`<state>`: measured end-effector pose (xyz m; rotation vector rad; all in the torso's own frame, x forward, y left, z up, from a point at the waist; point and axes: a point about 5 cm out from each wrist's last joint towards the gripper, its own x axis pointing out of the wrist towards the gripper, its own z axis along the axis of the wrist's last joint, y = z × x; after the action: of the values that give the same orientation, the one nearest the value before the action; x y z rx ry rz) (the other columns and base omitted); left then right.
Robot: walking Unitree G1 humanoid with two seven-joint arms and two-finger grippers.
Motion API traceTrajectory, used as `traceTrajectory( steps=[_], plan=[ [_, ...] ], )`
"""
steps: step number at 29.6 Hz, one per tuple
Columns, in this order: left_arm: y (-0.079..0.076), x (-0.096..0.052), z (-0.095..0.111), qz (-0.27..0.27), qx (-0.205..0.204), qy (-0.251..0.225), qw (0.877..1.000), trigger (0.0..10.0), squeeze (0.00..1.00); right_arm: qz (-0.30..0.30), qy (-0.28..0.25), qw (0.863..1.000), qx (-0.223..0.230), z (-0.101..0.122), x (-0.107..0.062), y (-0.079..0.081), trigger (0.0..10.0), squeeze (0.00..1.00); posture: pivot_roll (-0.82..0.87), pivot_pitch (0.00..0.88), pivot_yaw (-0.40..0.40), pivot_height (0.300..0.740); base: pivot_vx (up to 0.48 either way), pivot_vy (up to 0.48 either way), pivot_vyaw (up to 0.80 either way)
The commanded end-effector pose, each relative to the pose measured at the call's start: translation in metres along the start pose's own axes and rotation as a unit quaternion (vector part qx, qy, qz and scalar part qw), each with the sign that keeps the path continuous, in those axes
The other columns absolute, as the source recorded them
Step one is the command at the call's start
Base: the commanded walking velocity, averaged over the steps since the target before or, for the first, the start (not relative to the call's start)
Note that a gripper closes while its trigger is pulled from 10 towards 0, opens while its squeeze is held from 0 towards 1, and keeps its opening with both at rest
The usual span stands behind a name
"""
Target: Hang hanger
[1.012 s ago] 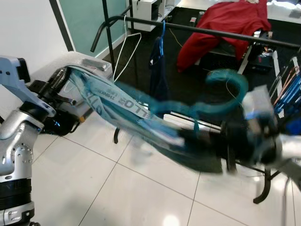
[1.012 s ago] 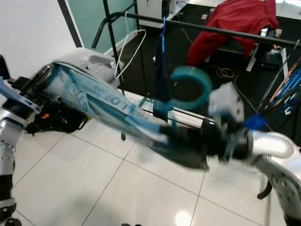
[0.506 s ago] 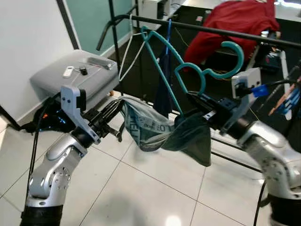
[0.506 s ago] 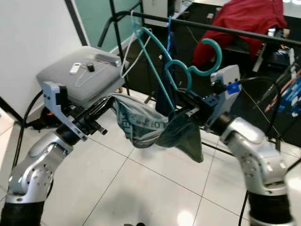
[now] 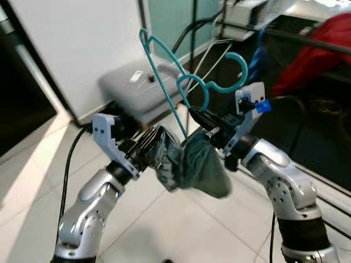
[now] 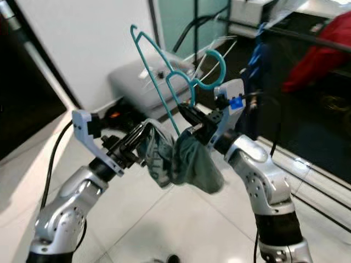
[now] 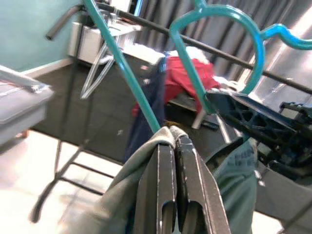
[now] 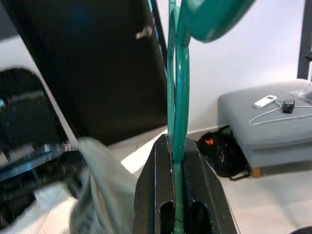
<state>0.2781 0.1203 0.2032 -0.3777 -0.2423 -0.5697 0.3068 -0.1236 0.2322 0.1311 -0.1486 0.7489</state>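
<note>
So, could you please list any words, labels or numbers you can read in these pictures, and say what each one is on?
No text can be read.
On the garment: pale print on its folds, too creased and blurred to read.
On the teal hanger: no marking to be seen.

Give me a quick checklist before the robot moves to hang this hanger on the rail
1. Right hand grip on the teal hanger: ok, fingers clamped on its wire.
2. Left hand grip on the garment: ok, shut on the cloth.
3. Hook free: ok, the hanger hook is up in open air.
4. Garment seated on hanger: cannot tell, it bunches between the hands.
5. Hook at the rail: not ok, the rail sits well behind and apart.
6. Rail space: cannot tell; a white hanger and blue garment already hang there.
</note>
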Motion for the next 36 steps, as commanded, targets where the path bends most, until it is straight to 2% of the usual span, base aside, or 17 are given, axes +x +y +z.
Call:
traceTrajectory(
  steps=[1, 2, 3, 4, 6, 9, 11, 15, 24, 26, 28, 29, 32, 36],
  plan=[
    [0.019, -0.007, 0.004, 0.054, 0.023, -0.007, 0.998, 10.0, 0.0, 0.008, 0.005, 1.0, -0.002, -0.007, 0.004, 0.003, 10.0, 0.0, -0.09, 0.113, 0.02, 0.74, 0.0, 0.0, 0.78],
    [0.019, -0.007, 0.004, 0.054, 0.023, -0.007, 0.998, 10.0, 0.0, 0.008, 0.005, 1.0, -0.002, -0.007, 0.004, 0.003, 10.0, 0.0, -0.09, 0.113, 0.02, 0.74, 0.0, 0.0, 0.78],
    [0.029, -0.007, 0.01, 0.077, 0.037, -0.017, 0.996, 10.0, 0.0, 0.006, 0.008, 1.0, -0.006, -0.009, 0.004, 0.002, 10.0, 0.0, -0.08, 0.105, 0.015, 0.74, 0.0, 0.0, 0.78],
    [0.029, -0.007, 0.01, 0.077, 0.037, -0.017, 0.996, 10.0, 0.0, 0.006, 0.008, 1.0, -0.006, -0.009, 0.004, 0.002, 10.0, 0.0, -0.08, 0.105, 0.015, 0.74, 0.0, 0.0, 0.78],
    [0.045, -0.006, 0.023, 0.117, 0.062, -0.038, 0.99, 10.0, 0.0, 0.0, 0.01, 1.0, -0.015, -0.013, 0.008, -0.002, 10.0, 0.0, -0.08, 0.103, 0.012, 0.74, 0.0, 0.0, 0.78],
    [0.054, -0.006, 0.03, 0.137, 0.078, -0.047, 0.986, 10.0, 0.0, -0.003, 0.013, 1.0, -0.022, -0.015, 0.01, -0.005, 10.0, 0.0, -0.08, 0.102, 0.011, 0.74, 0.0, 0.0, 0.78],
    [0.068, -0.007, 0.04, 0.17, 0.096, -0.06, 0.979, 10.0, 0.0, -0.008, 0.018, 0.999, -0.033, -0.017, 0.015, -0.01, 10.0, 0.0, -0.08, 0.102, 0.011, 0.74, 0.0, 0.0, 0.78],
    [0.075, -0.008, 0.043, 0.184, 0.105, -0.064, 0.975, 10.0, 0.0, -0.012, 0.021, 0.999, -0.038, -0.019, 0.02, -0.016, 10.0, 0.0, -0.07, 0.095, 0.005, 0.74, 0.0, 0.0, 0.78],
    [0.081, -0.003, 0.026, 0.195, 0.101, -0.045, 0.975, 10.0, 0.0, -0.028, 0.041, 0.998, -0.045, -0.034, 0.03, -0.027, 10.0, 0.0, -0.06, 0.093, -0.002, 0.74, 0.0, 0.0, 0.78],
    [0.083, -0.001, 0.018, 0.199, 0.097, -0.032, 0.975, 10.0, 0.0, -0.034, 0.056, 0.997, -0.05, -0.042, 0.03, -0.029, 10.0, 0.0, -0.06, 0.091, -0.008, 0.74, 0.0, 0.0, 0.78],
    [0.079, 0.0, -0.004, 0.2, 0.087, 0.007, 0.976, 10.0, 0.0, -0.046, 0.086, 0.994, -0.045, -0.061, 0.025, -0.032, 10.0, 0.0, -0.06, 0.093, -0.008, 0.74, 0.0, 0.0, 0.78],
    [0.078, -0.001, -0.008, 0.201, 0.088, 0.014, 0.976, 10.0, 0.0, -0.048, 0.093, 0.994, -0.043, -0.067, 0.023, -0.032, 10.0, 0.0, -0.05, 0.095, -0.007, 0.74, 0.0, 0.0, 0.78],
    [0.077, -0.001, -0.009, 0.201, 0.089, 0.016, 0.975, 10.0, 0.0, -0.048, 0.096, 0.993, -0.041, -0.069, 0.022, -0.032, 10.0, 0.0, -0.05, 0.095, -0.007, 0.74, 0.0, 0.0, 0.78],
    [0.085, -0.003, -0.011, 0.217, 0.079, 0.023, 0.973, 10.0, 0.0, -0.052, 0.096, 0.994, -0.03, -0.071, 0.023, -0.034, 10.0, 0.0, -0.04, 0.092, -0.014, 0.74, 0.0, 0.0, 0.78]
  ],
)
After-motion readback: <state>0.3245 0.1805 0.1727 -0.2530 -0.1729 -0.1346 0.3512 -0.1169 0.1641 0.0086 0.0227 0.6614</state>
